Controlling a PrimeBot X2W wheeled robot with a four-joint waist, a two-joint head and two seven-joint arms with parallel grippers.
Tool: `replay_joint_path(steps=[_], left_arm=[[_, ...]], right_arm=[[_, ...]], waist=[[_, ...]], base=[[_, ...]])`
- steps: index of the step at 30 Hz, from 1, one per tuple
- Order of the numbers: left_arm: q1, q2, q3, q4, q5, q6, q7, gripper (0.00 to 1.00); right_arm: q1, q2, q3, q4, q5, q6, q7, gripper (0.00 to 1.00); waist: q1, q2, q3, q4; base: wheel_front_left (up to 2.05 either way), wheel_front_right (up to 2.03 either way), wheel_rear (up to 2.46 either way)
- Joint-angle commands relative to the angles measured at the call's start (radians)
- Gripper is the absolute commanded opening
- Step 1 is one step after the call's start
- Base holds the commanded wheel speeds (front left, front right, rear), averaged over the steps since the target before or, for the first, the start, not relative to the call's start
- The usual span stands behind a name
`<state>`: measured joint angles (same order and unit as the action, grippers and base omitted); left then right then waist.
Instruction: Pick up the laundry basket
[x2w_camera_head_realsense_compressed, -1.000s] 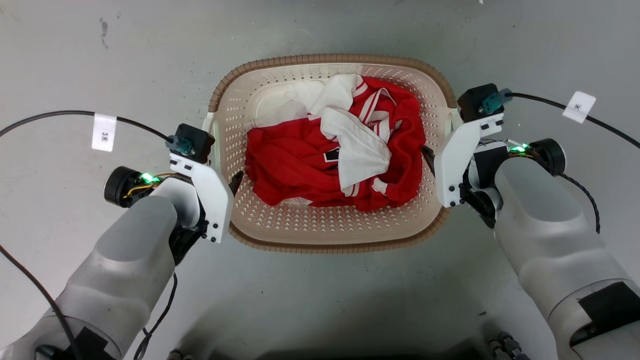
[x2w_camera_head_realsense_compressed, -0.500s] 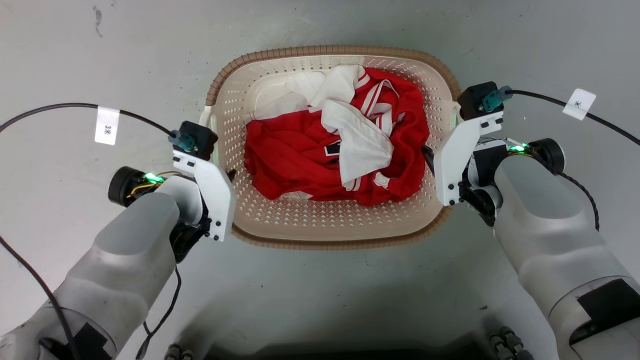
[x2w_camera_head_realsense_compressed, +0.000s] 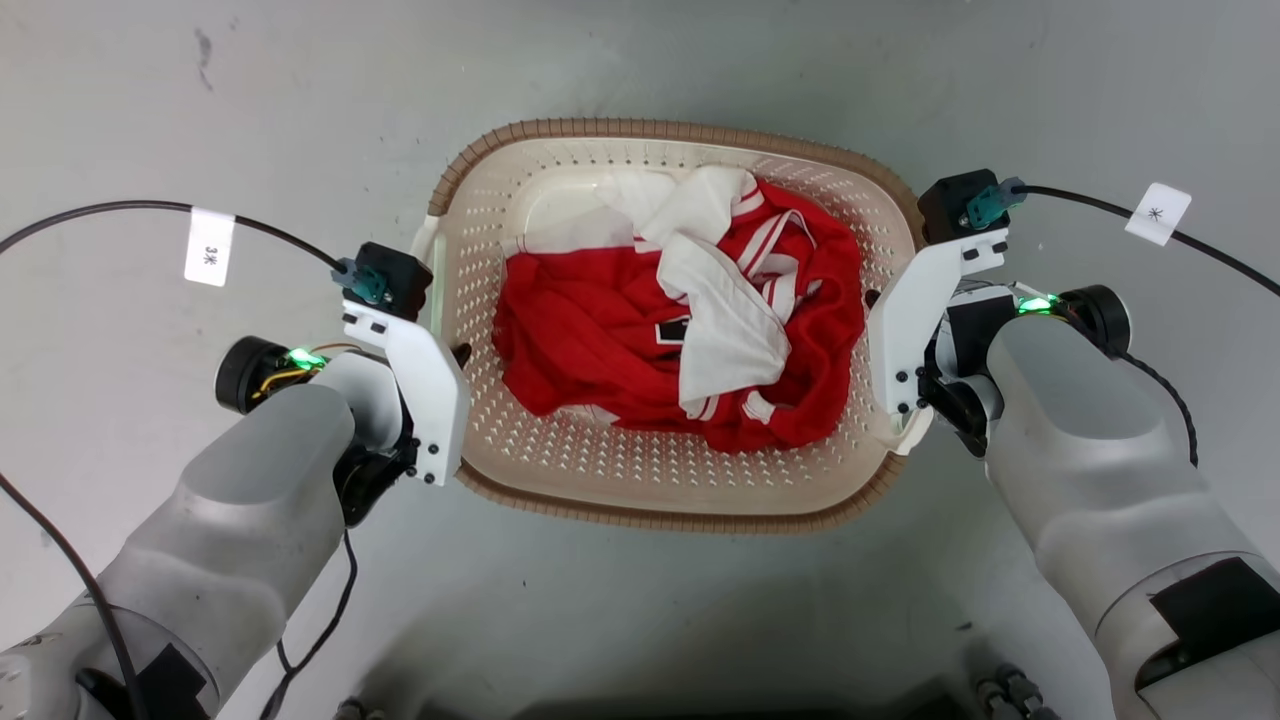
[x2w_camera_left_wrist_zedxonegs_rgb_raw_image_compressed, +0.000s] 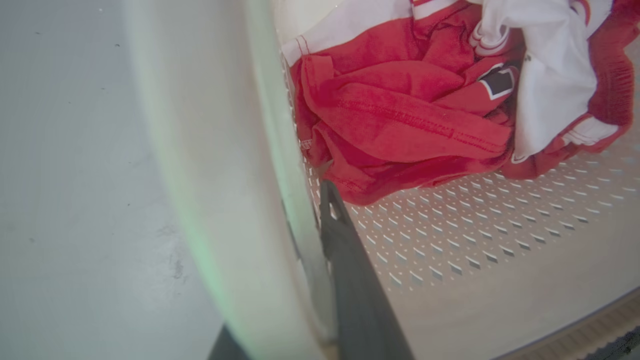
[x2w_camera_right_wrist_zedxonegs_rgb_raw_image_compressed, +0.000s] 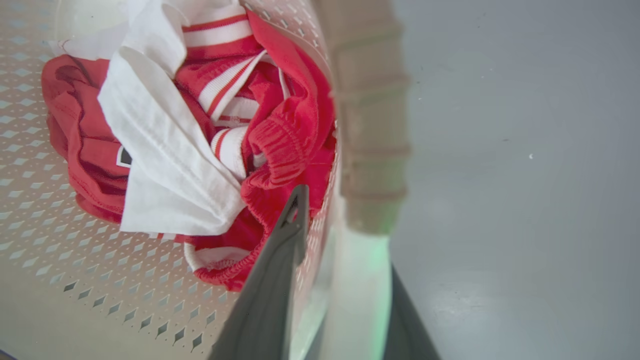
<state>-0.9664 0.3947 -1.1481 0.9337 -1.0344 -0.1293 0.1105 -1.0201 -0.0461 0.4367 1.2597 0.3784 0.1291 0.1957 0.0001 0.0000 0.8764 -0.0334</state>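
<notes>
Overhead: the laundry basket (x2w_camera_head_realsense_compressed: 640, 470), cream with a brown rim, lies between the two arms above the grey floor (x2w_camera_head_realsense_compressed: 640, 620); whether it touches the floor cannot be told.
Load: red and white clothes (x2w_camera_head_realsense_compressed: 640, 340) lie crumpled inside, spread across most of the basket's width.
Left hand (x2w_camera_head_realsense_compressed: 452, 357): clamped on the basket's left side at the white handle (x2w_camera_head_realsense_compressed: 428, 250), one dark finger (x2w_camera_left_wrist_zedxonegs_rgb_raw_image_compressed: 350, 270) inside against the perforated wall, the other outside.
Right hand (x2w_camera_head_realsense_compressed: 878, 300): clamped on the right side likewise, its inner finger (x2w_camera_right_wrist_zedxonegs_rgb_raw_image_compressed: 280, 260) touching the red cloth, its outer finger beyond the rim.
Cables: a black lead (x2w_camera_head_realsense_compressed: 100, 212) runs from each wrist, each bearing a white tag (x2w_camera_head_realsense_compressed: 209, 255).
</notes>
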Motion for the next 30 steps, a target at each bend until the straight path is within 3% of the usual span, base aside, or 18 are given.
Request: replay_joint_path(steps=[1,7,20,30], left_arm=[[-0.011,0.012,-0.007,-0.001,-0.006,-0.001,0.003,0.0],[0.017,0.015,-0.061,-0.033,-0.074,-0.002,0.051,0.0],[0.104,0.083,-0.127,-0.181,-0.21,-0.003,0.326,0.0],[0.182,0.119,-0.134,-0.228,-0.258,-0.003,0.465,0.0]], right_arm=[[-0.011,-0.008,0.004,0.006,-0.004,0.003,0.007,0.0],[0.01,-0.006,0.018,0.017,-0.006,0.003,0.062,0.0],[0.068,-0.007,0.074,0.027,0.024,0.003,0.404,0.0],[0.136,-0.009,0.094,0.009,0.111,0.003,0.541,0.0]], waist=[[-0.0001,0.0,-0.015,0.001],[-0.0001,0.0,-0.107,0.006],[-0.0001,0.0,-0.423,0.03],[-0.0001,0.0,-0.638,0.049]], base=[[0.0,0.0,0.0],[0.0,0.0,0.0],[0.0,0.0,0.0],[0.0,0.0,0.0]])
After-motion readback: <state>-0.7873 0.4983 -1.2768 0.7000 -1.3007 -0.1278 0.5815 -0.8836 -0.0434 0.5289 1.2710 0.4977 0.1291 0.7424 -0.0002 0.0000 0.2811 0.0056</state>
